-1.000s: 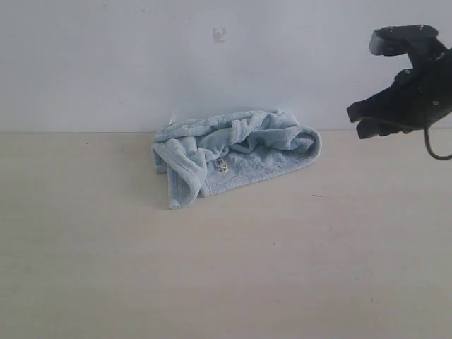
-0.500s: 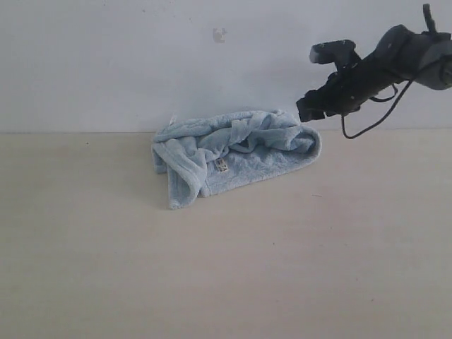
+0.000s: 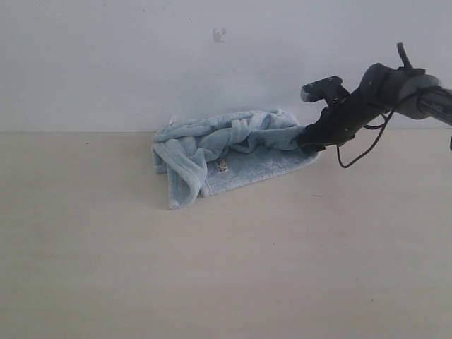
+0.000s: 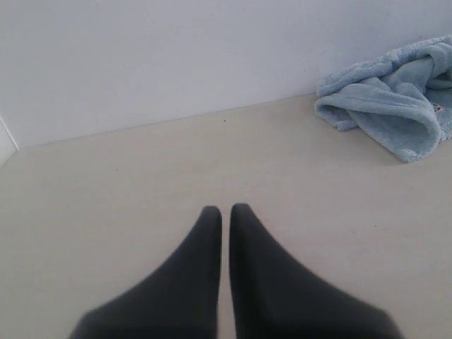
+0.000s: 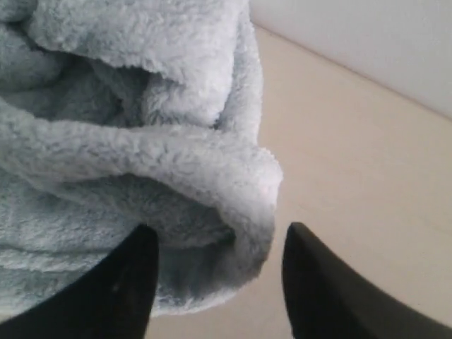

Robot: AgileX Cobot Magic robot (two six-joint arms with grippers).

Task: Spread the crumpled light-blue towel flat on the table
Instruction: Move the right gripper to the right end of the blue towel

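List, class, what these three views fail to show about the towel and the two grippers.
Exterior view: label on the towel, print too small.
Exterior view: right gripper tips blur into the cloth; contact unclear.
Exterior view: left gripper out of frame.
Left wrist view: towel cut off by the frame edge.
All views: inner layers hidden by folds.

Matte-black right arm (image 3: 367,99) with rounded joints; a thin black cable (image 3: 341,165) loops at its six o'clock; tapered, smooth black jaws.
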